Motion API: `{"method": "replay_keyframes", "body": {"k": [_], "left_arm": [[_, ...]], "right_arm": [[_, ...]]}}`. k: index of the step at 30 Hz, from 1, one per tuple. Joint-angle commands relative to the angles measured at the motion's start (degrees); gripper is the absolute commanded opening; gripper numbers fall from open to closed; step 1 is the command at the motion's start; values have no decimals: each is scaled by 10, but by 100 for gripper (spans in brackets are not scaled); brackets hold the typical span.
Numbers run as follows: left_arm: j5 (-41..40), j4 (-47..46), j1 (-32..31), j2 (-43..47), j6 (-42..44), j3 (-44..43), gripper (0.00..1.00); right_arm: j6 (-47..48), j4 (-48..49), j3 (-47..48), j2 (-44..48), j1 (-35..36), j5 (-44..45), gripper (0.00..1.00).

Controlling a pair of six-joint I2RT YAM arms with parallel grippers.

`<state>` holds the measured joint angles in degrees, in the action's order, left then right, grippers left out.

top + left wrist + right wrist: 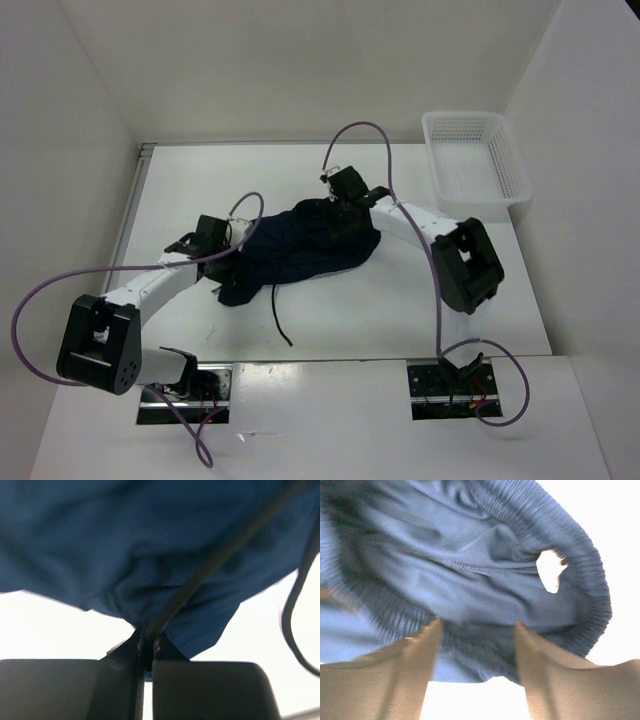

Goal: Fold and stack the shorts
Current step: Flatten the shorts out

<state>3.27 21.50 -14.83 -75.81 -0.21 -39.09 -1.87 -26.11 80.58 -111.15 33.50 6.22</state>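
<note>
Far left, near edge: left arm base, w/ a purple cable (22, 318) looping out beside it. Beyond that, forearm angled right and toward the far side across the white table (420, 310), ending in the left gripper (228, 243) at the near-left edge of the shorts (300, 245).

Left wrist view: left gripper (146, 647) pinched together, black fingers (200, 690) w/ only a sliver btwn them. Clamped on a hanging fold of the shorts (150, 545) along w/ the thin drawstring (220, 555), the latter running up and right from the pinch. Second dark cord curving at the right edge of that view; can't tell what.

Ctr of table: shorts crumpled in a dark navy heap btwn the two grippers, narrow end toward near-left, bulk toward far-right. Drawstring (281, 322) trailing off the near side over bare table, tip toward the near edge.

Right of ctr: right gripper (347, 205) just above the far-right part of the heap.

Right wrist view: right gripper (477, 625) w/ fingers (420, 660) spread well apart. Ribbed elastic waistband (590, 580) bunched across and past the tips. No cloth is actually nipped.

Far right: white mesh basket (520, 175) in the far-right corner, well apart from the shorts.
</note>
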Motion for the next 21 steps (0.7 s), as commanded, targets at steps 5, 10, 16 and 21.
{"method": "replay_keyframes", "body": {"k": [5, 10, 16, 21], "left_arm": [[-37, 25, 35, 9, 2, -101, 0], [-29, 25, 30, 15, 2, -80, 0], [-35, 30, 30, 20, 2, -69, 0], [-35, 30, 30, 20, 2, -63, 0]], "right_arm": [[30, -4, -50, 175, -1, -29, 90], [59, -3, -64, 140, 11, -5, 94], [86, -3, -78, 75, 53, -40, 98], [57, -3, -48, 0, 47, -22, 68]]}}
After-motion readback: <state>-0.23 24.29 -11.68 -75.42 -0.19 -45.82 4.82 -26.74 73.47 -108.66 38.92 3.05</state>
